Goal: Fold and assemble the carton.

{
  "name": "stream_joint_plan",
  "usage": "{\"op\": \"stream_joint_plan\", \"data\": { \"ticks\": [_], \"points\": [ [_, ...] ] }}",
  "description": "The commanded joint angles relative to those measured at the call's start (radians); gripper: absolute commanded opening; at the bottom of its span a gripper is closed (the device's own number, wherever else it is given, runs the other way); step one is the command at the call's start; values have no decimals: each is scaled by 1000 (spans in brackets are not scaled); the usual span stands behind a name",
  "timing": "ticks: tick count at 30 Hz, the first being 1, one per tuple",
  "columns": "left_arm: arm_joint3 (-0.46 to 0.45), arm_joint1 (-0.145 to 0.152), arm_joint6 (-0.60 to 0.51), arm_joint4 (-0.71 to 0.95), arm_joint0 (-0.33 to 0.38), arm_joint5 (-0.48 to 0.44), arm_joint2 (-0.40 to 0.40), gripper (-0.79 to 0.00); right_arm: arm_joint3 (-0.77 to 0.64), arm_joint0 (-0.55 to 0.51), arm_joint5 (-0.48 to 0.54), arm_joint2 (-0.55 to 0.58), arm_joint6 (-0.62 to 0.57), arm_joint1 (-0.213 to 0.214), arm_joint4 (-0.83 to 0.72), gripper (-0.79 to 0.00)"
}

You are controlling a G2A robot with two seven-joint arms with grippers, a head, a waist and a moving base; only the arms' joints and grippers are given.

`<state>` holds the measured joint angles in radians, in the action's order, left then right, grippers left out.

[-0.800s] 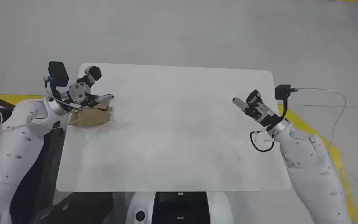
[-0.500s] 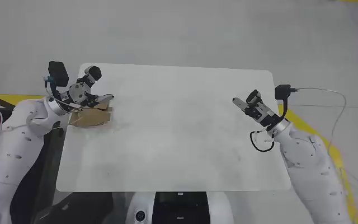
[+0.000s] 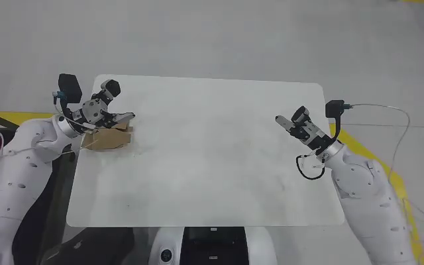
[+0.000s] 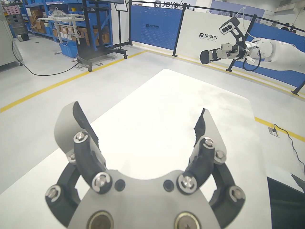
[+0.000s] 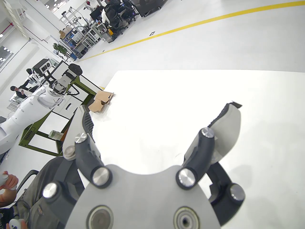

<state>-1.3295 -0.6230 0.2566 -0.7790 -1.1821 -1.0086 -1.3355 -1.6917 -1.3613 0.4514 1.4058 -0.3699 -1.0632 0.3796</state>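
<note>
Brown cardboard carton (image 3: 108, 138): lies at the left edge of the white desk (image 3: 212, 172)
Left tool (image 4: 139, 117): released, fingers spread wide, nothing between them, just over the carton's far side
Right tool (image 5: 157, 110): released and empty, above the desk's right side, well apart from the carton

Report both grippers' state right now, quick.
Left gripper: open, holding nothing; the brown cardboard carton lies ungripped.
Right gripper: open, holding nothing.
</note>
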Motion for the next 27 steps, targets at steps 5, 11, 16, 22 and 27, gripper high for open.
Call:
{"op": "stream_joint_plan", "data": {
  "ticks": [5, 11, 16, 22, 27],
  "points": [
    [106, -5, -171, 170, 43, 2, 9, 0, 0, 0, 0, 0, 0, 0, 0, 0],
    [217, 1, -327, 391, 83, -4, 31, 0, 0, 0, 0, 0, 0, 0, 0, 0],
    [318, 9, -511, 565, 128, -4, 54, 0, 0, 0, 0, 0, 0, 0, 0, 0],
    [450, 24, -687, 682, 172, -4, 48, 0, 0, 0, 0, 0, 0, 0, 0, 0],
    [551, 35, -812, 765, 197, -4, 35, 0, 0, 0, 0, 0, 0, 0, 0, 0]
  ]
}}
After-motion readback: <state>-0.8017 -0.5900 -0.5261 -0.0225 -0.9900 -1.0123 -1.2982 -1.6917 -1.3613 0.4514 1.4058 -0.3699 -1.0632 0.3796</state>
